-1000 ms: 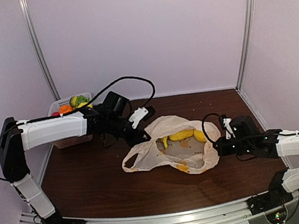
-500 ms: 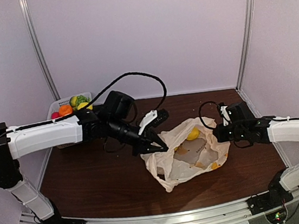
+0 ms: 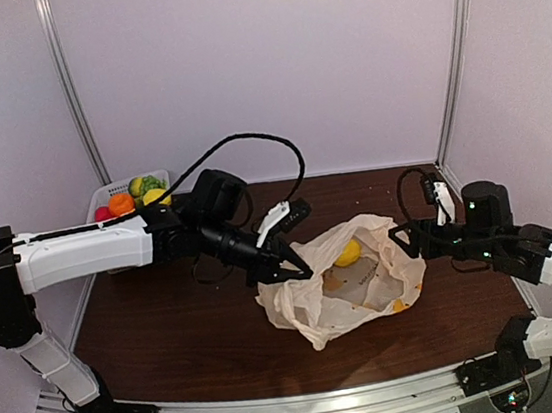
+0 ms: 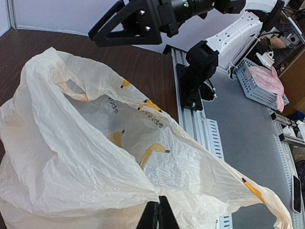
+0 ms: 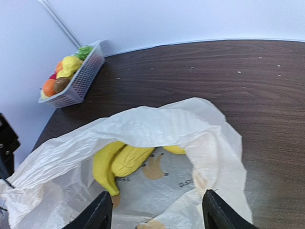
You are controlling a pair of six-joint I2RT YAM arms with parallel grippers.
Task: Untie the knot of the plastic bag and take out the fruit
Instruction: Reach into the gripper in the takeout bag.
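The plastic bag (image 3: 352, 288) lies open on the table, cream and crinkled, with banana prints. My left gripper (image 3: 290, 268) is shut on its left rim and holds that edge raised; in the left wrist view the fingertips (image 4: 158, 213) pinch the plastic bag (image 4: 71, 143). My right gripper (image 3: 408, 241) stands open just off the bag's right rim, touching nothing. In the right wrist view its gripper (image 5: 157, 218) hovers over the bag's mouth (image 5: 157, 126), where yellow bananas, the fruit (image 5: 119, 160), lie inside. A yellow fruit (image 3: 347, 253) shows from above. No knot shows in any view.
A white slotted basket (image 3: 125, 207) with several toy fruits stands at the back left corner, also the basket (image 5: 76, 81) in the right wrist view. The open right gripper (image 4: 125, 24) shows across the bag. Brown tabletop (image 3: 170, 330) surrounds the bag; walls close three sides.
My left gripper dragged the bag's rim to the right and lifted it. My right gripper let go of the right rim, opened, and rose.
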